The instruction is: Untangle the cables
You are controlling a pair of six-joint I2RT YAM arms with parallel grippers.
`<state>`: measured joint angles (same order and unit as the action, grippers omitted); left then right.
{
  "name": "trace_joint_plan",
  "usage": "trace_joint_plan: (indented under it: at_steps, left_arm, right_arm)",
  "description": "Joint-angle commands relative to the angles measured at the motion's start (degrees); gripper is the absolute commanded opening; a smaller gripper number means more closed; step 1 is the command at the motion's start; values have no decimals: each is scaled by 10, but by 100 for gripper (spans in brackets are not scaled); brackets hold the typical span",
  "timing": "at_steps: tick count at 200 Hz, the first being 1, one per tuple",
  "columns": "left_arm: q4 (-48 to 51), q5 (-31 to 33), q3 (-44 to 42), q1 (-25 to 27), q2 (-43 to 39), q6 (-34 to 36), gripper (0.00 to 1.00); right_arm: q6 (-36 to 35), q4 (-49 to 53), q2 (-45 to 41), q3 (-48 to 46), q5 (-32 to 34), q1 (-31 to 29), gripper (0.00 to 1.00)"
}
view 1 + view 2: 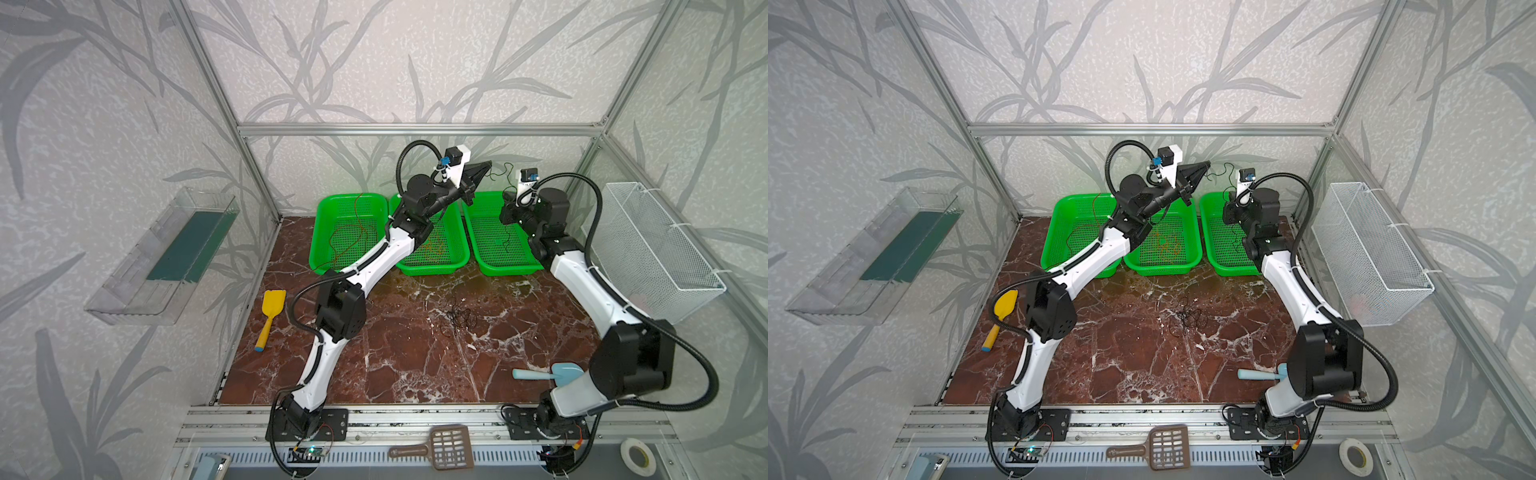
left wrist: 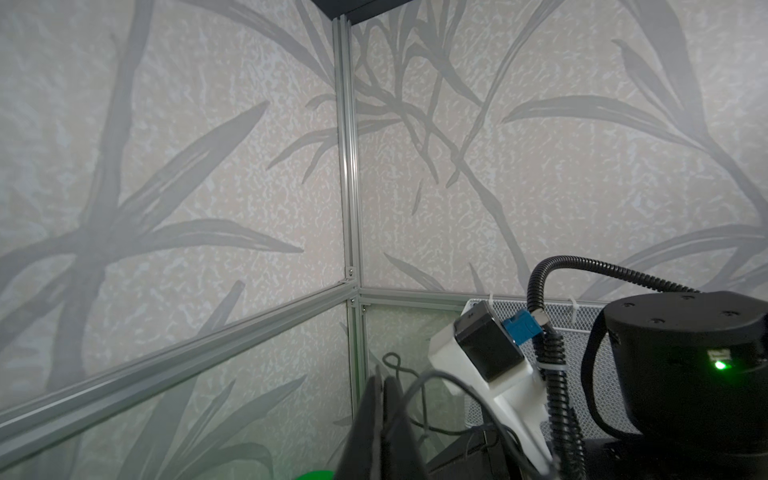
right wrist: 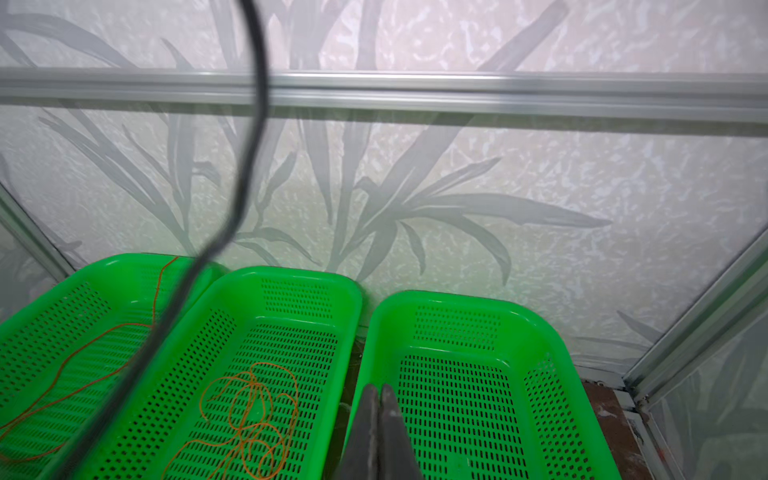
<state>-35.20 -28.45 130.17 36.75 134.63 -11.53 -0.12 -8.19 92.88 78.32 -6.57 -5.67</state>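
My left gripper [image 1: 487, 165] [image 2: 383, 377] is raised high near the back wall, shut on the thin black cable [image 1: 505, 166] [image 2: 434, 372]. That cable loops from its tip past the right wrist and down toward the right green basket [image 1: 498, 268]. It crosses the right wrist view as a blurred dark line [image 3: 257, 104]. My right gripper [image 3: 379, 387] is shut high over that basket's far part, with nothing seen between its fingers. The red-brown cable [image 1: 360, 239] lies in the left basket [image 1: 320, 232]. The orange cable [image 3: 249, 407] lies bunched in the middle basket [image 1: 432, 270]. A dark wire tangle [image 1: 457, 318] lies on the marble table.
A yellow scoop [image 1: 272, 316] lies at the table's left and a pale blue scoop [image 1: 548, 373] by the right arm's base. A brown slotted scoop [image 1: 440, 446] and a tape roll [image 1: 636, 457] lie in front. A white wire basket [image 1: 656, 249] hangs on the right wall, a clear tray [image 1: 166, 253] on the left.
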Motion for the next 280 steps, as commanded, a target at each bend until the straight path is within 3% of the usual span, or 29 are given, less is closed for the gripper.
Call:
trace_joint_plan:
  at_steps: [1, 30, 40, 44, 57, 62, 74, 90, 134, 163, 192, 236, 280]
  left_arm:
    - [-18, 27, 68, 5, 76, -64, 0]
    - [43, 60, 144, 23, 175, -45, 0]
    - [97, 61, 161, 28, 192, -38, 5]
    - [113, 61, 159, 29, 194, -34, 10]
    - [111, 62, 115, 31, 184, -32, 42]
    - [102, 66, 90, 31, 175, -31, 49]
    - [88, 81, 39, 31, 151, -18, 63]
    - [82, 93, -10, 29, 120, 4, 69]
    - [87, 82, -73, 24, 57, 26, 73]
    - [78, 68, -133, 20, 0, 41, 74]
    - [96, 40, -210, 16, -83, 81, 73]
    - [158, 37, -470, 4, -274, 148, 66]
    - [277, 61, -686, 7, -424, 174, 53]
  right_arm:
    - [-10, 20, 46, 25, -6, 12, 0]
    - [35, 23, 122, 33, 35, 34, 3]
    - [67, 36, 140, 38, 45, 48, 6]
    - [82, 49, 148, 44, 45, 55, 9]
    - [119, 120, 179, 88, 34, 76, 23]
    - [121, 152, 191, 108, 26, 82, 28]
    - [114, 213, 216, 150, 8, 87, 40]
    - [100, 279, 232, 185, 1, 87, 51]
    - [97, 294, 205, 148, 23, 87, 66]
    - [93, 360, 196, 162, 14, 85, 68]
    - [93, 295, 115, 73, 8, 69, 69]
    - [66, 308, -16, -4, 39, 9, 68]
    - [94, 331, -120, -117, 56, -88, 67]
